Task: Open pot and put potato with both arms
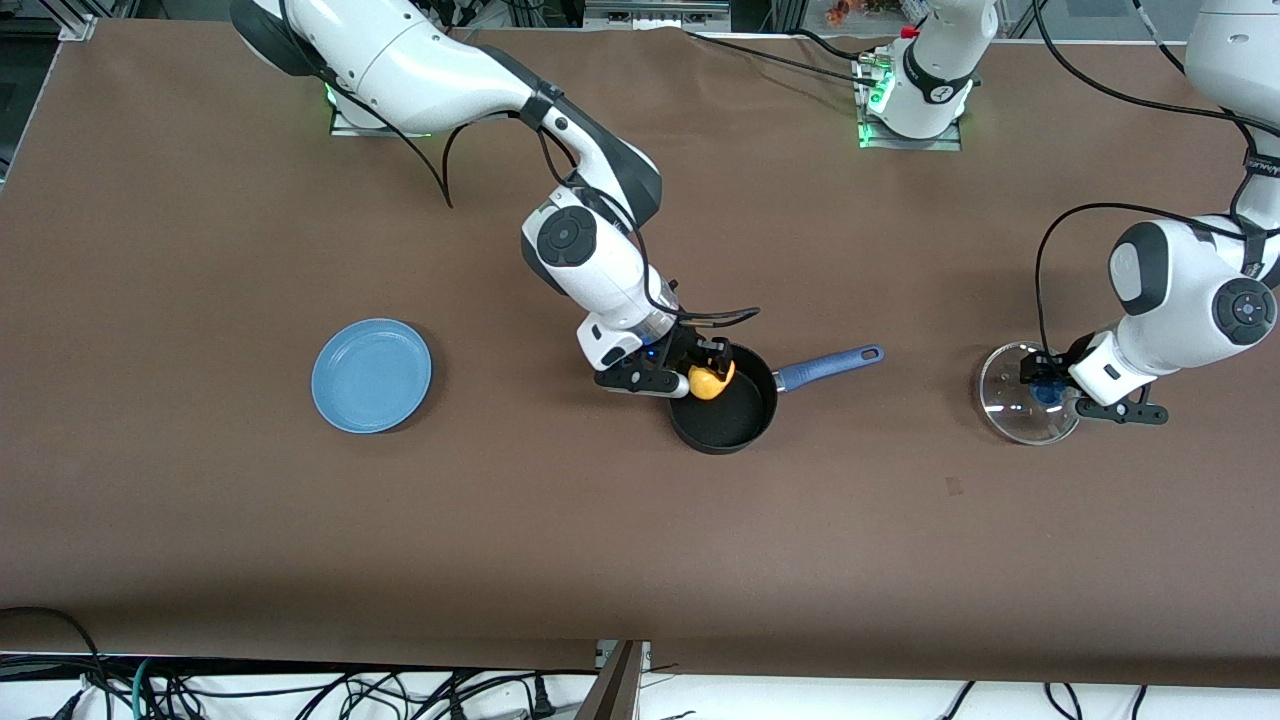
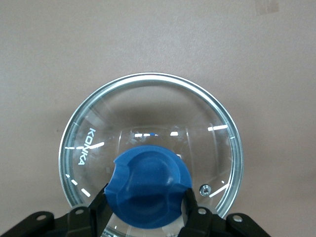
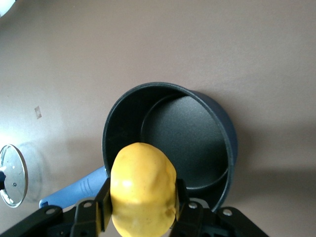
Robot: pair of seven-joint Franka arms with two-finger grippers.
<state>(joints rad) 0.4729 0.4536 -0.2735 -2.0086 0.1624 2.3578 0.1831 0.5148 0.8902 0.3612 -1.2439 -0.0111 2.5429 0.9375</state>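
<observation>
Over the worktop (image 1: 200, 520), the right tool (image 1: 700, 375) is gripping the potato (image 1: 708, 381) above the pot's (image 1: 725, 410) rim; releasing off-centre could be bouncing it out. The left tool (image 1: 1045, 392) is clamping the lid (image 1: 1010, 400) knob, held in the air near the left arm's end.

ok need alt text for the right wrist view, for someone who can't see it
A yellow potato is clamped between the right gripper's black fingers, over the rim of an open, empty black pot on a brown table. The pot's blue handle pokes out beside the potato, and the glass lid shows at the picture's edge.
</observation>
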